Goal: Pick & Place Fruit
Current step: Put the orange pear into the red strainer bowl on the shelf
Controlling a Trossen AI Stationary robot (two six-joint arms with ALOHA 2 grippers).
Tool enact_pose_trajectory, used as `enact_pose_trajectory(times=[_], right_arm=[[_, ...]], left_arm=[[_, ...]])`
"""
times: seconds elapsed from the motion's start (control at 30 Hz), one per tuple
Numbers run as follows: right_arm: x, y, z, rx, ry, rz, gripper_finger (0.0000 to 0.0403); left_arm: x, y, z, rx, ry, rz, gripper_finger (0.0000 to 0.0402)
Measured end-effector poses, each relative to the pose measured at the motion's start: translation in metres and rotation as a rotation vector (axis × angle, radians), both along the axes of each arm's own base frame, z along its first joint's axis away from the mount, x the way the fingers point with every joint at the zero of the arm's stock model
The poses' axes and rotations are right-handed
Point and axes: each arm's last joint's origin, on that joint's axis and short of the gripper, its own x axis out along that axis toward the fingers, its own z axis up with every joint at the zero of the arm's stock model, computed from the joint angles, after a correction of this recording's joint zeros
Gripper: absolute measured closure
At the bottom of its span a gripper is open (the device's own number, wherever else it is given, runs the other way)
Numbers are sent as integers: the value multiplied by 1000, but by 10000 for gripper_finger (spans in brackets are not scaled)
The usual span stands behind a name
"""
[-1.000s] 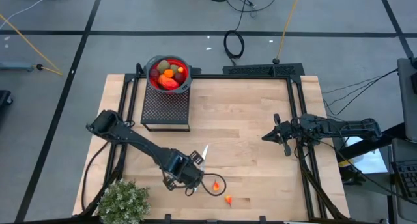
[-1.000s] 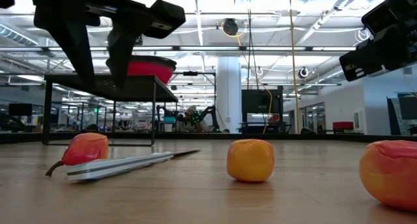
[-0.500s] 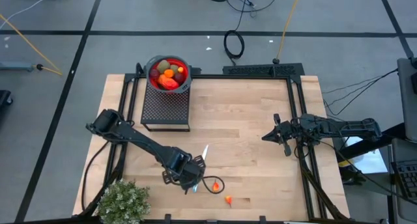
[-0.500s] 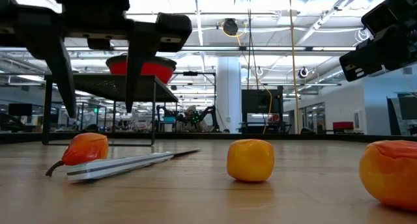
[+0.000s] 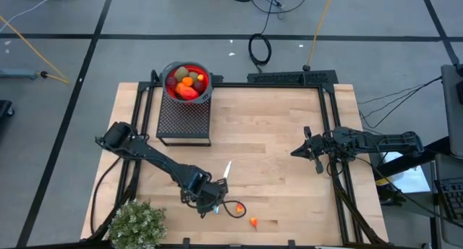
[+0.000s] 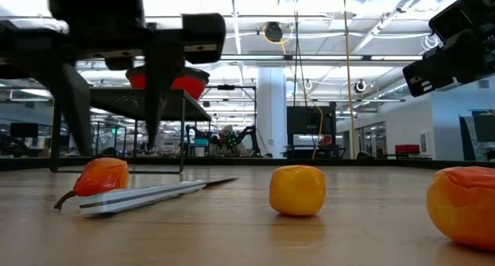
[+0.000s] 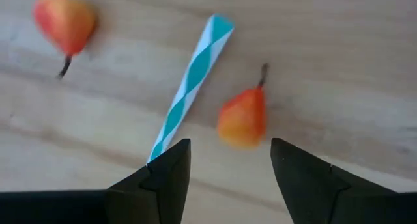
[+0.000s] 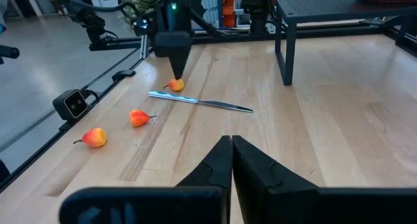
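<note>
Three small orange-red fruits lie on the wooden table near its front edge. My left gripper (image 7: 229,165) hangs open, pointing down over one pear-shaped fruit (image 7: 242,116), a finger on either side and not touching it. A second fruit (image 7: 65,22) lies farther off, and a third (image 5: 254,221) sits nearest the front edge. A knife with a blue-and-white striped handle (image 7: 189,87) lies flat beside the nearest fruit. More fruit (image 5: 187,82) fills a red-lined bowl (image 5: 209,77). My right gripper (image 8: 231,152) waits shut at the table's right side.
The bowl sits on a black perforated stand (image 5: 184,119) at the far left. A bushy grey-green plant (image 5: 137,224) stands at the near left corner. A black frame (image 5: 329,133) runs along the table's edges. Bare wood lies in the middle.
My left gripper has come down toward the fruit, rolled about its own axis and opened wider, so that its fingers now stand apart over the fruit. The fruits and the knife have stayed where they were.
</note>
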Motion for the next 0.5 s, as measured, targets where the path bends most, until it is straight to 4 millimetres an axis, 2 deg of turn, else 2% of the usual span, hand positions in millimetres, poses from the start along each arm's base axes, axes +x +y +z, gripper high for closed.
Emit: enact_pose_trajectory(times=[0.5], right_arm=[[0,0,0,0,-1,-4,399]], left_arm=[[4,-9,-21,27,15,-61,188]])
